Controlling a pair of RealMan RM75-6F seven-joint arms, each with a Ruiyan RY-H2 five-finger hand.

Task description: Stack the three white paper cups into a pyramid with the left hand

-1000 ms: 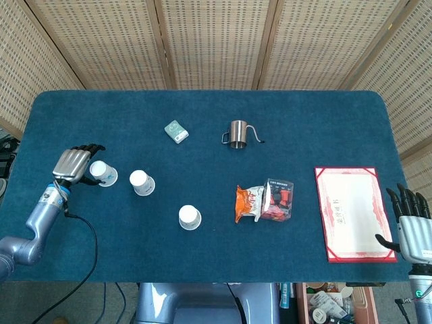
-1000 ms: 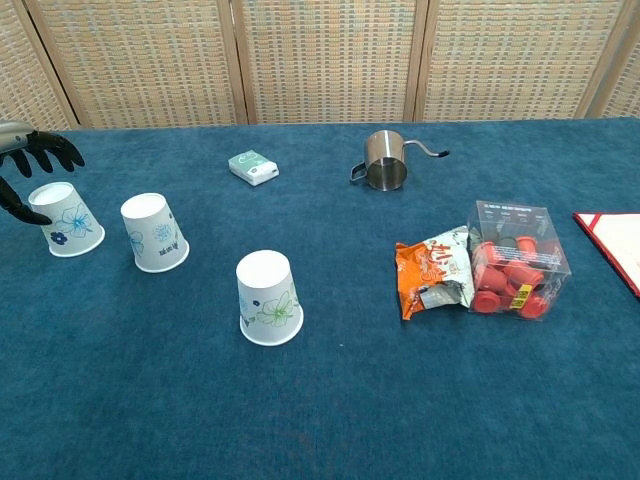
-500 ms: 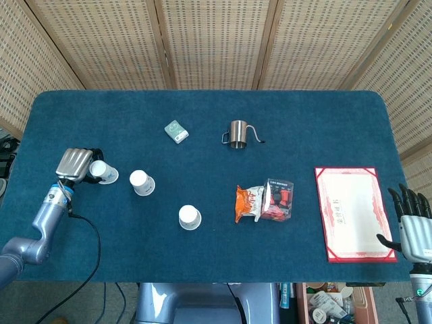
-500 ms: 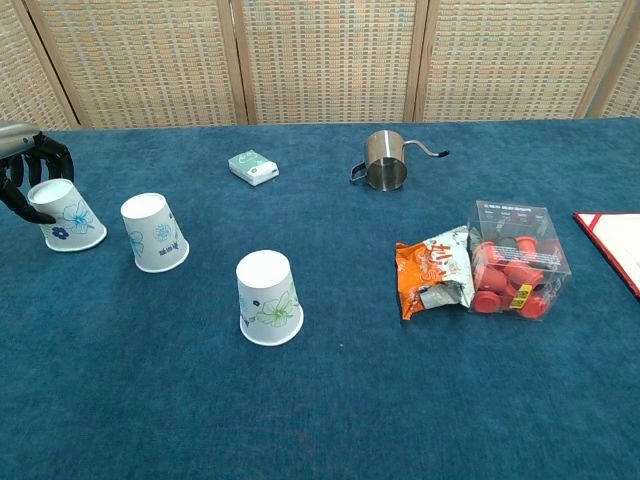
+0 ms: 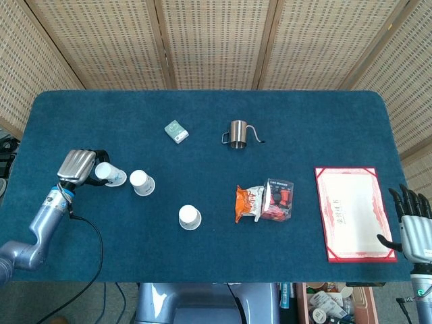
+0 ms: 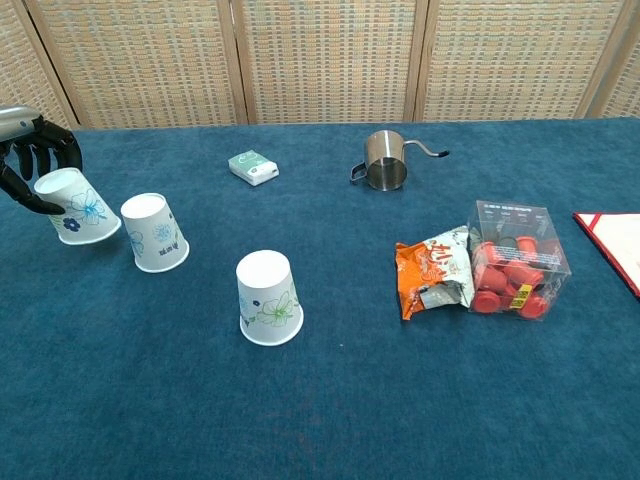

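Since the earlier frames the leftmost cup [image 6: 76,207] has tipped and risen off the table [image 5: 202,115]: the left hand [image 5: 76,166], fingers then loosely around it, now grips its closed end, and the rim points right toward the middle cup [image 6: 154,232], clear of the cloth as far as the chest view shows. The tilt probably follows from a grasp taken at the side and top, which leaves the open rim free to seat on other cups. Three white paper cups are present, all mouth-down or nearly so: the held one, the middle cup just beside it, and a third cup [image 6: 269,297] standing apart toward the front. None is stacked yet, and the two base cups appear too far apart to carry a third. The right hand [image 5: 410,219] rests off the table's right edge, fingers spread, holding nothing, beside one red-bordered certificate [image 5: 352,212].
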